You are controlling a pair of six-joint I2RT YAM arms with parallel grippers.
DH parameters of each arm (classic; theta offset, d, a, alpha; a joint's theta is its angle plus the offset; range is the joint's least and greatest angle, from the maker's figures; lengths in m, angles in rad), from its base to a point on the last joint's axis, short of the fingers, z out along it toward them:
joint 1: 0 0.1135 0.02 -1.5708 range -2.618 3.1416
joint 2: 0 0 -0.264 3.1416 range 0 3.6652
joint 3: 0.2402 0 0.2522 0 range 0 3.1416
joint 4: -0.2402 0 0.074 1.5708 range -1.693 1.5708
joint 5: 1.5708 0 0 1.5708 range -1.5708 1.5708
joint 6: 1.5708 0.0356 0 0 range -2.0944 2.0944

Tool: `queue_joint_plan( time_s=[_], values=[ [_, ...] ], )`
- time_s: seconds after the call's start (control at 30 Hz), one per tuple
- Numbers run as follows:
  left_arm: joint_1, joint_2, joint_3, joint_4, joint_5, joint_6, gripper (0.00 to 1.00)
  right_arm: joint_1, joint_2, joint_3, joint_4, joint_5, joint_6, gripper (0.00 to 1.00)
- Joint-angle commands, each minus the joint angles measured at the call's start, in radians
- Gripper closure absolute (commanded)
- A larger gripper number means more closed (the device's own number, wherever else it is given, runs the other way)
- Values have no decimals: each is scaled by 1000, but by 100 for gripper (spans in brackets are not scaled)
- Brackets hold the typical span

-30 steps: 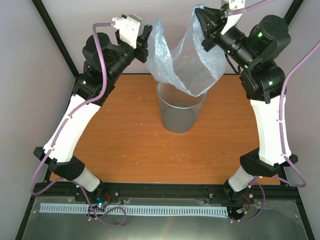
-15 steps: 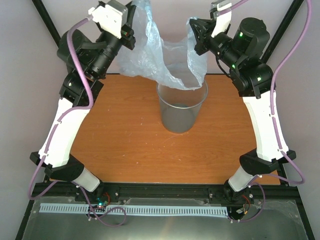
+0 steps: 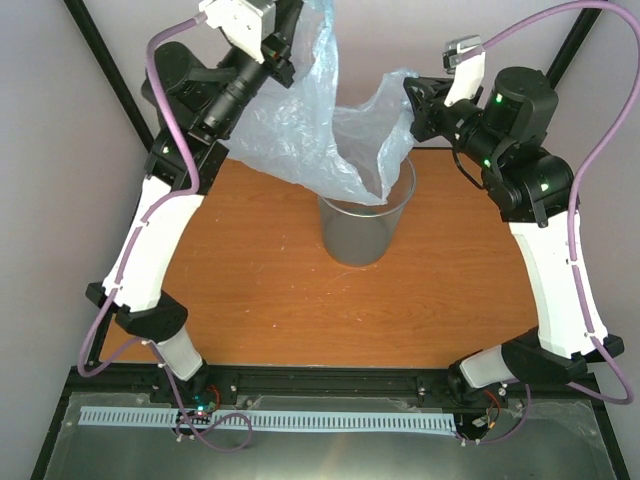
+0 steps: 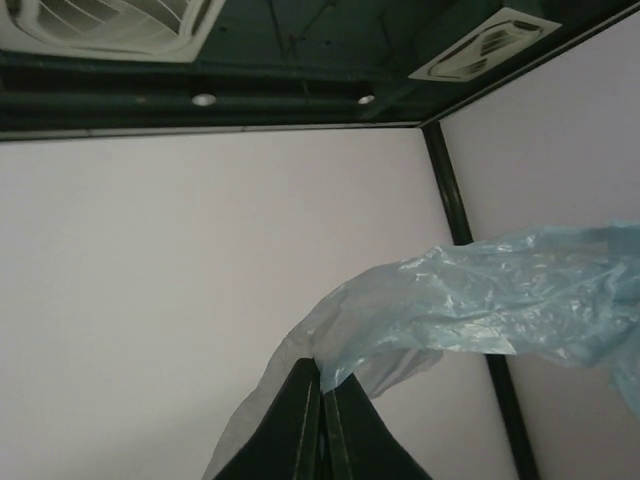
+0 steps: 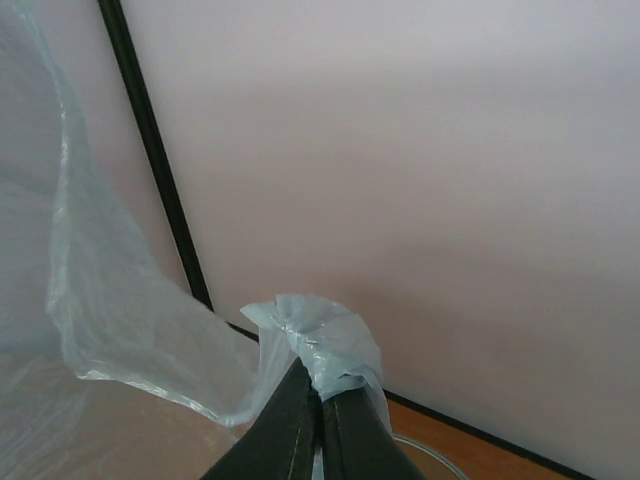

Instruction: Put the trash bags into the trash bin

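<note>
Pinching trash bag (image 3: pixel 300 130) edges: left tool (image 4: pixel 319 372) high, right tool (image 5: pixel 319 392) lower; bag tip over trash bin (image 3: pixel 350 238) rim.

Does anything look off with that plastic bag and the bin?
The blue trash bag hangs lopsided: the left end effector pinches one edge higher than the right end effector holds the other. Only its lowest fold reaches the rim of the trash bin; most billows outside, to the left.

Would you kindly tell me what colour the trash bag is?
Translucent pale blue trash bag; clearest in the left wrist view.
</note>
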Motion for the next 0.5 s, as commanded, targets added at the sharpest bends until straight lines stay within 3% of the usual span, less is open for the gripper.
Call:
queue_joint_plan(
  time_s=[0.0,0.17,0.47],
  values=[
    [2,40,49,17,93,-130,99,-51,-20,-3,-53,-7,38,97],
    [-22,74,45,19,141,-170,99,-147,-66,-51,-90,-48,80,97],
    [-82,180,161,89,95,-180,99,-309,-94,-69,-110,-112,142,97]
  ],
)
